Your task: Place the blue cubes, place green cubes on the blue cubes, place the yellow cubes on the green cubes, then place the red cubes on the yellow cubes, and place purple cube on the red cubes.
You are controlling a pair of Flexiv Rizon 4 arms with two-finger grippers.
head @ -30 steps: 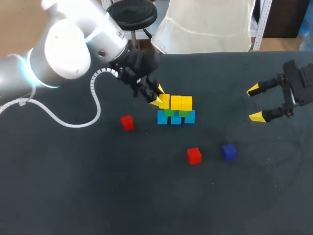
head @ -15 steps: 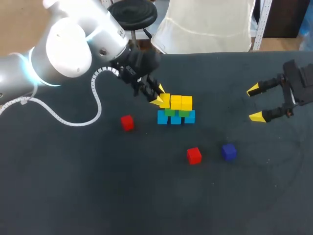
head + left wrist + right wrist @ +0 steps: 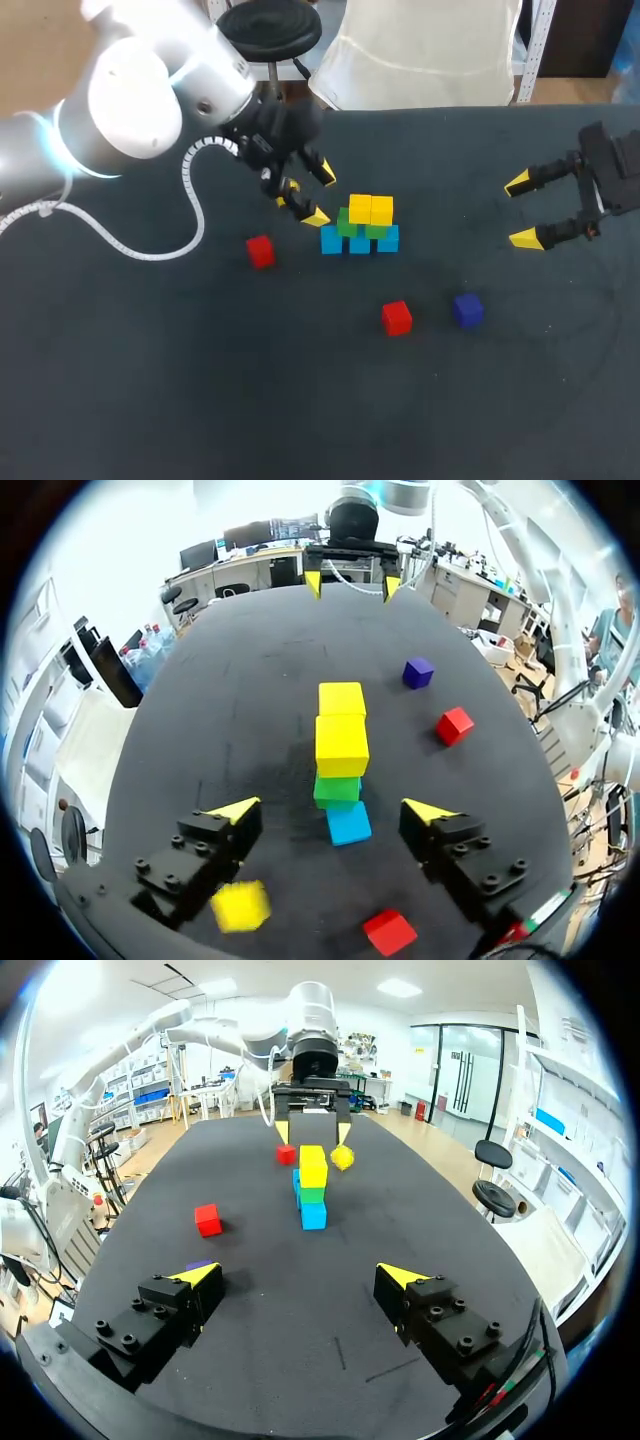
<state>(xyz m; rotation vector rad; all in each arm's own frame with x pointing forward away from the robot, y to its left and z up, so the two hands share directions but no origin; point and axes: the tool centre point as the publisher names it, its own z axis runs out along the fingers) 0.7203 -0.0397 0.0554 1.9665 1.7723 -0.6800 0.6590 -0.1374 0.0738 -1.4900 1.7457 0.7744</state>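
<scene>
Left jaws: spread wide and holding nothing, with the yellow fingertips (image 3: pixel 316 216) just beside the cube stack (image 3: pixel 360 228) at its left-arm end, aimed at it and not touching it. Left arm (image 3: pixel 135 100): enters from the left, its bulky white elbow raised well back from the stack. The black wrist is angled down toward the stack, and a white coiled cable (image 3: pixel 190 215) hangs in a loop over the table (image 3: pixel 200 400). Stack: three blue cubes (image 3: pixel 360 244) in a row on the table, two green cubes (image 3: pixel 347 222) on them, and two yellow cubes (image 3: pixel 371 210) side by side on top. Loose yellow cube (image 3: pixel 240 905): tilted, close against one finger of the left jaws and farther from the stack than the fingertips. Whether it rests on the table cannot be told. Red cube (image 3: pixel 260 251): on the table past the stack's left-arm end, apart from it. Second red cube (image 3: pixel 397 318): on the table in front of the stack, apart from it. Purple cube (image 3: pixel 467 310): just beside the second red cube, on the right-arm side. Right jaws: spread and empty, well apart from the stack on its right-arm side, tips pointing toward it. Right arm (image 3: pixel 615 170): enters at the right edge, with only the wrist showing.
</scene>
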